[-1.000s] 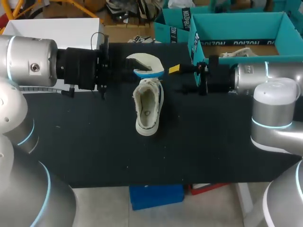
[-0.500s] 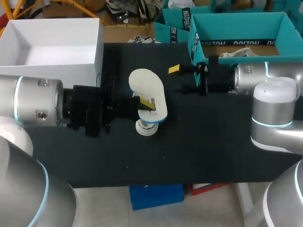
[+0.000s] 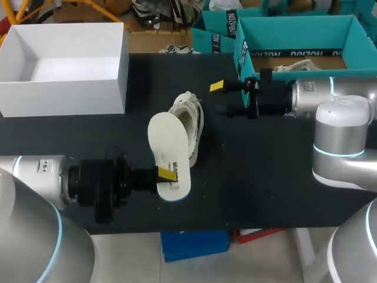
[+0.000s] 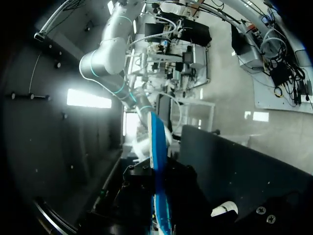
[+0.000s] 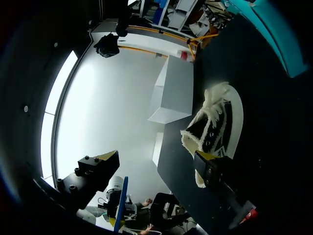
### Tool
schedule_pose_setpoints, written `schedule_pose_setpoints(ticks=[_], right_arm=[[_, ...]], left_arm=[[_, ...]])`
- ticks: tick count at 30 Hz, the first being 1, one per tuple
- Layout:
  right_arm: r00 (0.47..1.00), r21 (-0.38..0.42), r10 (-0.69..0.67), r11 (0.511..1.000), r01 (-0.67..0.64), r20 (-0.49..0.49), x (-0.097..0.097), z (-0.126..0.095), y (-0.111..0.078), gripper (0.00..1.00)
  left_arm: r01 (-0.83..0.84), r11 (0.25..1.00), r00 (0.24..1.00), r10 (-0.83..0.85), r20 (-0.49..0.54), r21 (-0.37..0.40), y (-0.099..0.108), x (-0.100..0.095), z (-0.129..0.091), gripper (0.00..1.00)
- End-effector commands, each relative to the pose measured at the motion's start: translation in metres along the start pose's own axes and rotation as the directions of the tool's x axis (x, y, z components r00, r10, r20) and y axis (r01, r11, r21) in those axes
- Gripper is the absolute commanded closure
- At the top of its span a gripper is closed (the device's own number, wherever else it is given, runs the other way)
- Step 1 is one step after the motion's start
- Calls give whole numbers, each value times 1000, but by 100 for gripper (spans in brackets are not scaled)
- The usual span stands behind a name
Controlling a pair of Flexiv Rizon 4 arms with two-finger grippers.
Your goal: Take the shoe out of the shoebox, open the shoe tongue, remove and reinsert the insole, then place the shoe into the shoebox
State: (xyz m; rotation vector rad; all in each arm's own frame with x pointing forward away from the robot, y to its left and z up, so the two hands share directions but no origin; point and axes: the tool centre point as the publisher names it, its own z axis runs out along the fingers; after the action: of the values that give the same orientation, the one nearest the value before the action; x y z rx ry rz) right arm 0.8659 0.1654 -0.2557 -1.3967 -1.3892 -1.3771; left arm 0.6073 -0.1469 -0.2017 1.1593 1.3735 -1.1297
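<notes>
A white shoe [image 3: 191,121] lies tilted on the black table [image 3: 265,177], near its middle. My left gripper [image 3: 166,175] comes in high from the left by the table's front edge and is shut on a cream insole [image 3: 166,152] with a blue underside, held over the table just in front of the shoe. In the left wrist view the insole [image 4: 158,161] shows edge-on between the fingers. My right gripper [image 3: 219,98] stands open to the right of the shoe, with nothing in it. From its wrist view the shoe [image 5: 215,122] lies ahead of the open right gripper [image 5: 156,161].
The open white shoebox [image 3: 65,59] stands at the back left, also seen as the shoebox [image 5: 176,93] beyond the shoe. Teal boxes [image 3: 294,22] stand at the back right, behind my right arm.
My left arm has carried the insole from above the shoe toward the table's front edge, uncovering the shoe and the shoebox. The shoe now lies tilted. The right arm has stayed still.
</notes>
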Motion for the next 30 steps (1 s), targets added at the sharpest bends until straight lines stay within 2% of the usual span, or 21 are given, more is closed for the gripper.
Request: schedule_pose_setpoints(ticks=[1,11,26,30], right_arm=[[1000,-3,0,1000,0,1,-1,2,0,0],[1000,-3,0,1000,0,1,-1,2,0,0],[1000,-3,0,1000,0,1,-1,2,0,0],[1000,-3,0,1000,0,1,-1,2,0,0]], left_arm=[[1,999,998,1,61,-35,-4,24,0,100],[29,998,999,-28,31,-47,23,53,3,100],[29,998,1000,-29,8,-47,74,76,4,100],[-19,999,1000,18,-23,-27,81,77,9,100]])
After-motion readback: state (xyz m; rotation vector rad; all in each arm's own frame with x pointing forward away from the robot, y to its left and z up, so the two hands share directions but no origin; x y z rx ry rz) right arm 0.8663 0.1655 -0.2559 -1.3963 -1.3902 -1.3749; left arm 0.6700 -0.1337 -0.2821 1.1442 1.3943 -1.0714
